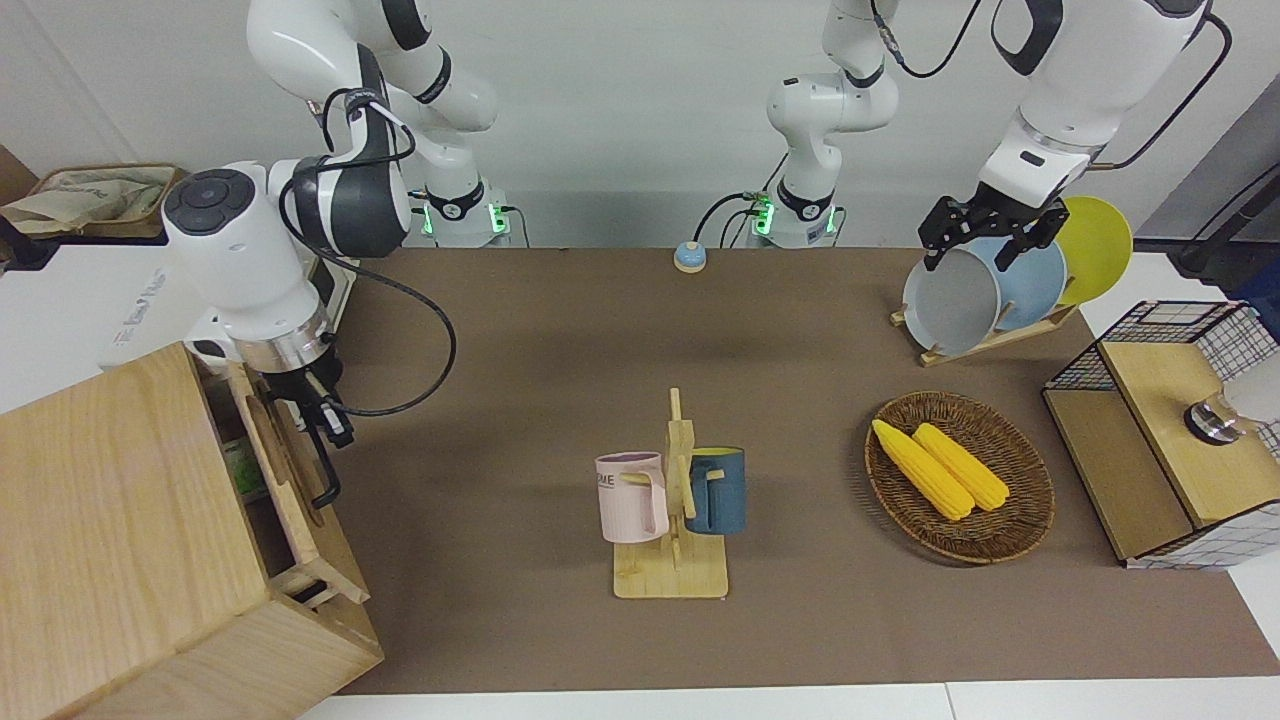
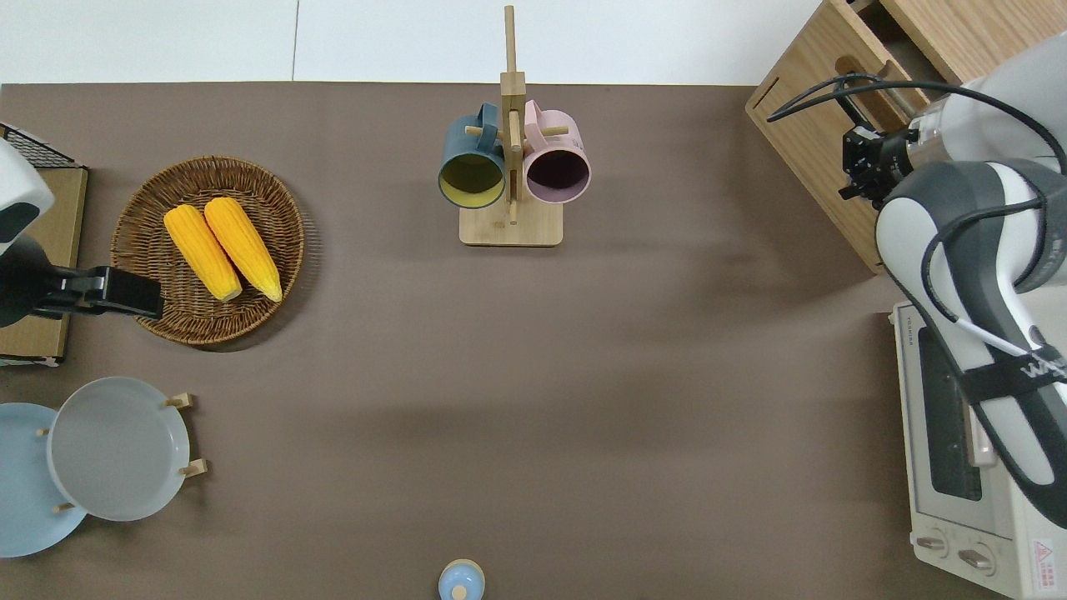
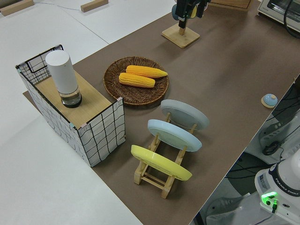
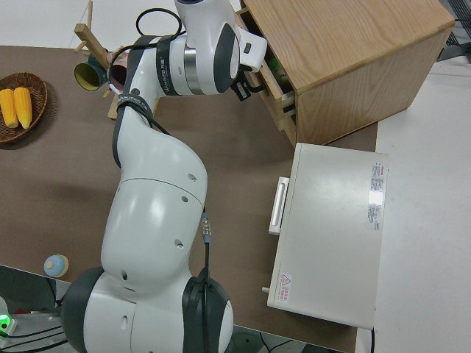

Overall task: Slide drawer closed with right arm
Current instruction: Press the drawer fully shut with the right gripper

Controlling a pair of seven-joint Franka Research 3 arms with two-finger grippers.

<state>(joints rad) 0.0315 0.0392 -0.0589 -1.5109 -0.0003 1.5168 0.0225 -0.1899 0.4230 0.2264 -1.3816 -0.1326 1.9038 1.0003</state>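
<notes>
Right claw (image 1: 325, 425) at the part-open drawer (image 1: 282, 470) front, grip state unclear

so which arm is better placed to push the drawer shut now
Right. Its hand is already at the black handle of the part-open drawer in the wooden cabinet. The left arm is parked at the opposite end of the table.

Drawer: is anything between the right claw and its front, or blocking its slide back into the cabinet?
Nothing visible stands between them. The right claw is already at the handle on the front of the drawer, which is still partly out of the cabinet. Something green lies inside; whether it would catch is unclear.
</notes>
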